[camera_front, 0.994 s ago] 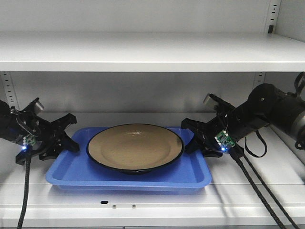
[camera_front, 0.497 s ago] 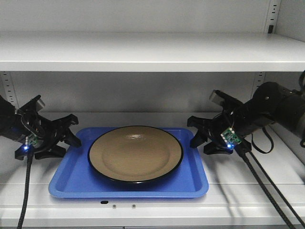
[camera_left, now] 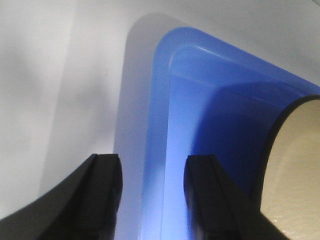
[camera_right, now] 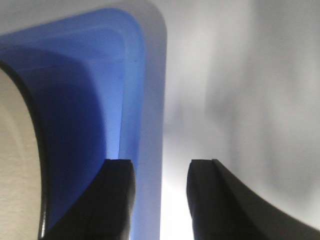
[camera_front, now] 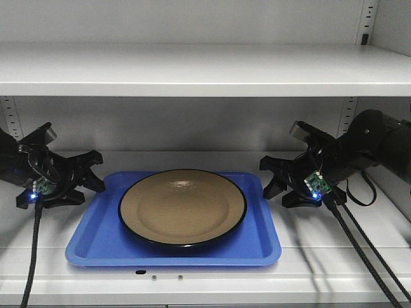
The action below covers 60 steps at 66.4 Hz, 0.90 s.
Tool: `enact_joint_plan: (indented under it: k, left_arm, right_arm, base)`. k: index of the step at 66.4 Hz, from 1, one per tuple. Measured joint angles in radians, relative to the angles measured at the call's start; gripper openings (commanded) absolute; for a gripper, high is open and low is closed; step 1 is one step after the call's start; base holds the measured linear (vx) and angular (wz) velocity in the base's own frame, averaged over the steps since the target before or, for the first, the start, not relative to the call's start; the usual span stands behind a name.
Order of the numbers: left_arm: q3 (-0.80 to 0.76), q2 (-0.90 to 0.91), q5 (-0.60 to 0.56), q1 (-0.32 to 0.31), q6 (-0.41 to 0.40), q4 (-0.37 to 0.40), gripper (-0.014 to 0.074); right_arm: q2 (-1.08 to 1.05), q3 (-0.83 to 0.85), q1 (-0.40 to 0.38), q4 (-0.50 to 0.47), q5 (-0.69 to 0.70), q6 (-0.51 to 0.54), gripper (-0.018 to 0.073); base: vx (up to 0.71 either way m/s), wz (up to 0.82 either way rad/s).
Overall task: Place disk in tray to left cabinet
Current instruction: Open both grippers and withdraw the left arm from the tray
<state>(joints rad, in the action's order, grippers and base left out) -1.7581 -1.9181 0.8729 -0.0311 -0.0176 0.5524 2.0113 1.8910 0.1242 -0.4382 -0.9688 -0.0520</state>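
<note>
The bright blue tray [camera_front: 96,239] lies flat on the lower shelf of the left cabinet [camera_front: 192,283]. The tan disk [camera_front: 183,205] with its black rim rests in the middle of the tray. My left gripper [camera_front: 90,173] stands open just off the tray's left rim, not touching it. My right gripper [camera_front: 268,177] is open just off the right rim. In the left wrist view the open gripper [camera_left: 152,165] looks along the tray's rim [camera_left: 160,100], with the disk [camera_left: 300,175] at the right. The right wrist view shows the open gripper [camera_right: 161,167], the tray's corner [camera_right: 125,75] and the disk [camera_right: 17,150].
An upper shelf [camera_front: 192,70] hangs low over the tray. Slotted uprights [camera_front: 9,119] stand at the back corners. Black cables [camera_front: 359,250] run down from the right arm across the shelf's front edge, and one cable [camera_front: 32,256] drops from the left arm.
The tray with the disk has come down flat onto the shelf. Both grippers have let go of its rims and drawn outward, left to the left and right to the right.
</note>
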Motion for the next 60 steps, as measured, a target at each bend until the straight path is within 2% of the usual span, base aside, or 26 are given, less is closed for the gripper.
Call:
enact_joint_plan:
  k: [35,46,60]
  left_arm:
    - [0.021,0.014,-0.005,0.0,0.0,-0.014,0.0443]
    - [0.198,0.131,-0.043,-0.001,0.0,-0.087,0.0443]
    - [0.489,0.396,-0.19,-0.001,0.0,-0.125,0.044]
  right_arm:
    - [-0.001,0.0,0.0,0.0,-0.002,0.0,0.0349]
    - [-0.001,0.0,0.0,0.0,-0.002,0.0,0.0349]
    - [-0.001,0.0,0.0,0.0,-0.003,0.0,0.0349]
  base:
    - [0.0,0.0]
    - [0.0,0.0]
    - [0.0,0.0]
